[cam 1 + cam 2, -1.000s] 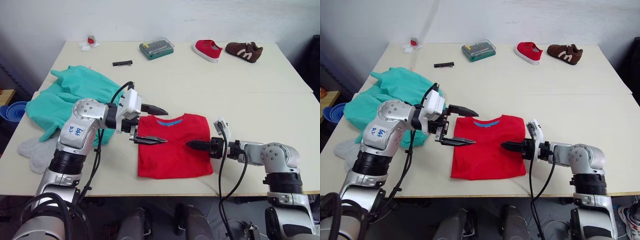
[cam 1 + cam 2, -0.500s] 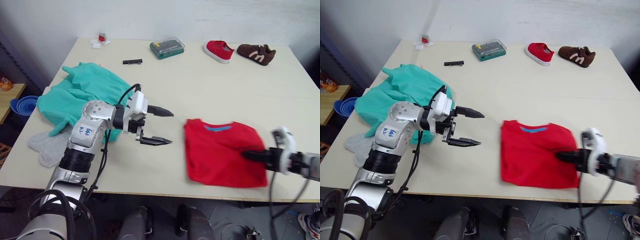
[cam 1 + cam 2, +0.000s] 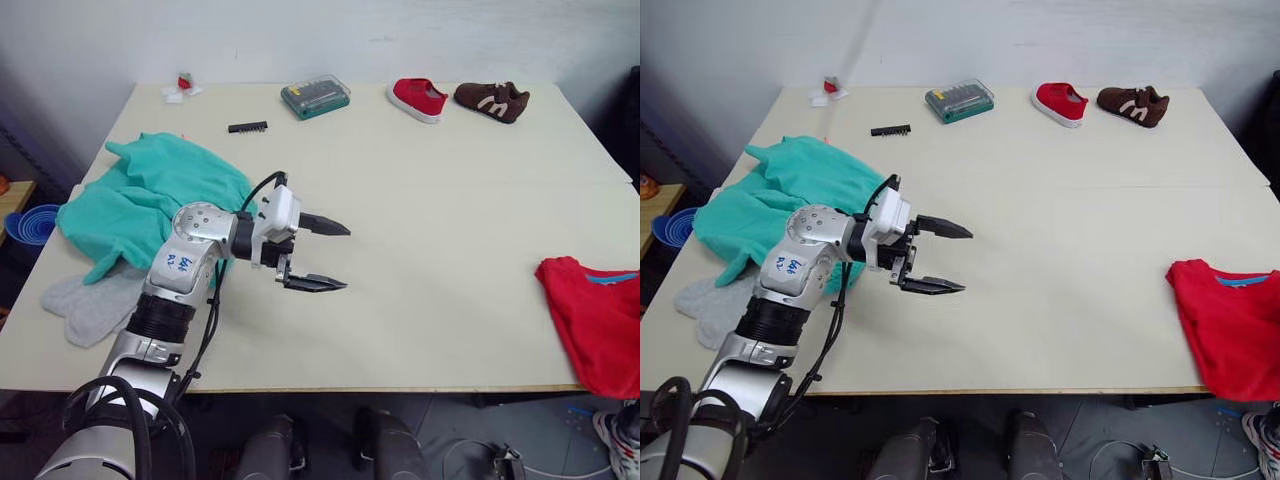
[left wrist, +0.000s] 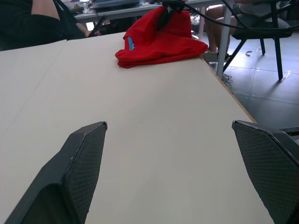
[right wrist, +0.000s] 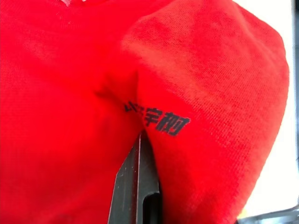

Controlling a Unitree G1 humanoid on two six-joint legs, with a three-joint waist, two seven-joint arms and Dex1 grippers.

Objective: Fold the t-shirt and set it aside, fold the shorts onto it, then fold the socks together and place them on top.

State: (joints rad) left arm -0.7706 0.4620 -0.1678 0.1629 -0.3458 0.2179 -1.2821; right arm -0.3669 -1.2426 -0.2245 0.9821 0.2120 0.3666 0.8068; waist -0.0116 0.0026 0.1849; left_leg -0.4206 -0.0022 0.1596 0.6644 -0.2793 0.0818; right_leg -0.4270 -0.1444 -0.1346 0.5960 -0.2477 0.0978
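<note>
black printed characters on the t-shirt, perhaps chinese, not readable.

From our head we look forward and down over the table. Our left wrist camera looks low across it toward the t-shirt; our right wrist camera presses against that cloth.

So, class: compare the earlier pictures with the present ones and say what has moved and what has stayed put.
The folded t-shirt has been dragged from the table's middle front to its right front edge, the right gripper's finger still buried in its cloth. The left gripper stays open over bare table. The shorts, the socks, both shoes and the bit case have not moved.
</note>
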